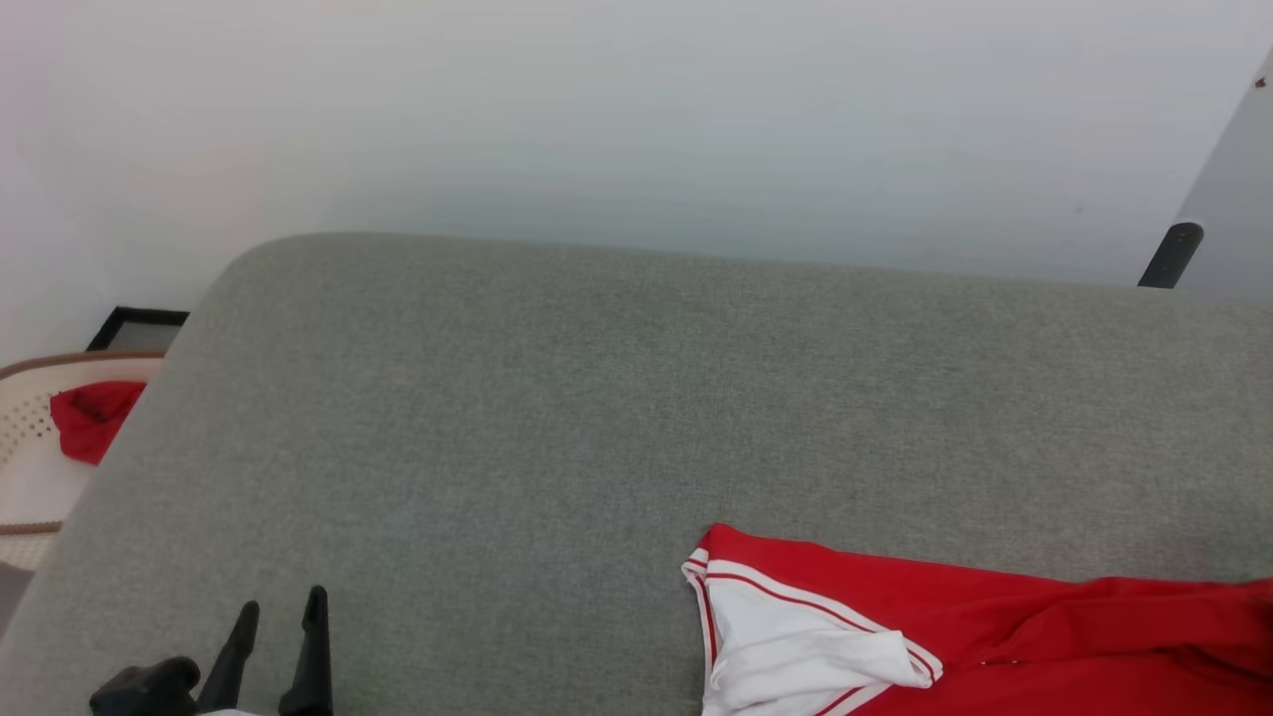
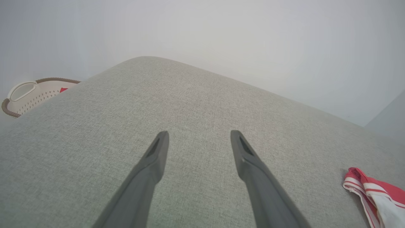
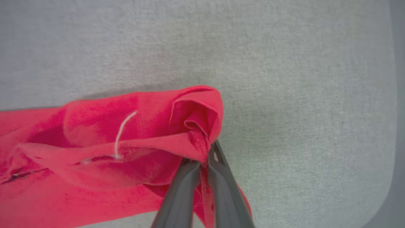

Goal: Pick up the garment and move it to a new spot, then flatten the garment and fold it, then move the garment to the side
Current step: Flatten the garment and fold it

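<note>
The garment, red with a white sleeve and red-white trim, lies at the lower right of the grey cushioned surface. Its striped sleeve edge shows at the right of the left wrist view. In the right wrist view my right gripper is shut on a bunched red fold of the garment, lifting it off the surface. My left gripper stands open above bare grey fabric at the lower left, well left of the garment, its fingers spread with nothing between them.
A pale perforated basket with a small red cloth stands beyond the surface's left edge. A white wall rises behind. A dark post stands at the far right. The surface's rounded right edge is close to my right gripper.
</note>
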Controlling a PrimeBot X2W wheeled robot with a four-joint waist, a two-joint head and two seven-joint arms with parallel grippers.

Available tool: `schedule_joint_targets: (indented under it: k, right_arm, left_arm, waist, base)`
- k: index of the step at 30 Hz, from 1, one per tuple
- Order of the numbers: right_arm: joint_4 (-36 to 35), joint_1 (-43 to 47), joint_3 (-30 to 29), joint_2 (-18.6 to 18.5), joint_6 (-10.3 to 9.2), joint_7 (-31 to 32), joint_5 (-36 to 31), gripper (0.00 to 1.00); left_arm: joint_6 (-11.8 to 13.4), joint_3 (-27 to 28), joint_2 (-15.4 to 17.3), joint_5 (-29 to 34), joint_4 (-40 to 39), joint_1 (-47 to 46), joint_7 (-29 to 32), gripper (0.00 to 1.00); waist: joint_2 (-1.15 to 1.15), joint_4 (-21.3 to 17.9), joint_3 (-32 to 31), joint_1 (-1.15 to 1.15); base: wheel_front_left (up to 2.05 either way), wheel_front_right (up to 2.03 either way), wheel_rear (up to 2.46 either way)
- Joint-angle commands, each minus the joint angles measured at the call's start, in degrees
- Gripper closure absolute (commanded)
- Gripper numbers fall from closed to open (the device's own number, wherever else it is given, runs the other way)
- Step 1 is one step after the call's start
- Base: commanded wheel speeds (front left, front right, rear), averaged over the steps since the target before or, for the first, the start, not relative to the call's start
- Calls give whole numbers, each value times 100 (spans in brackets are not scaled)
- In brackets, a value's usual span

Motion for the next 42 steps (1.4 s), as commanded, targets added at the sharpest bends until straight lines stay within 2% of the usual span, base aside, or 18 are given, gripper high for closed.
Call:
schedule_joint_targets:
  k: [1,11,14,15,19,24,29,42]
  right_arm:
    - [-223,6,70,108,-6,78,196,100]
    - [-2268,647,255,663,-5,668,1330,100]
    - [-2779,769,289,940,-5,770,1416,100]
    - [-3041,822,364,1149,-5,835,1415,100]
    - [-3341,808,541,1640,-5,866,1320,100]
    - [-3326,712,881,2195,-5,726,1073,100]
    - [-3027,614,1253,2580,-5,539,867,100]
    - [-1678,214,1738,2955,-5,-243,364,100]
  left_arm:
    - [-27,24,-5,50,22,78,-19,0]
    - [-54,95,-64,95,67,70,-19,0]
    - [-64,89,-71,106,84,47,-19,0]
    - [-72,90,-87,96,93,38,-18,0]
    - [-81,46,-115,114,122,-4,-18,0]
    - [-93,-60,-154,145,198,-127,-19,0]
    - [-87,-177,-211,192,278,-252,-19,0]
    - [-96,-347,-320,227,439,-489,-19,0]
  waist:
    - [0,-37,-40,0]
    - [0,-58,-166,0]
    - [0,-16,-186,0]
    - [0,14,-196,0]
    - [0,111,-212,0]
    - [0,261,-213,0]
    - [0,414,-200,0]
    - [0,640,-168,0]
  base:
    - [0,0,0]
    - [0,0,0]
    - [0,0,0]
    - [0,0,0]
    - [0,0,0]
    - [0,0,0]
    - [0,0,0]
    - [0,0,0]
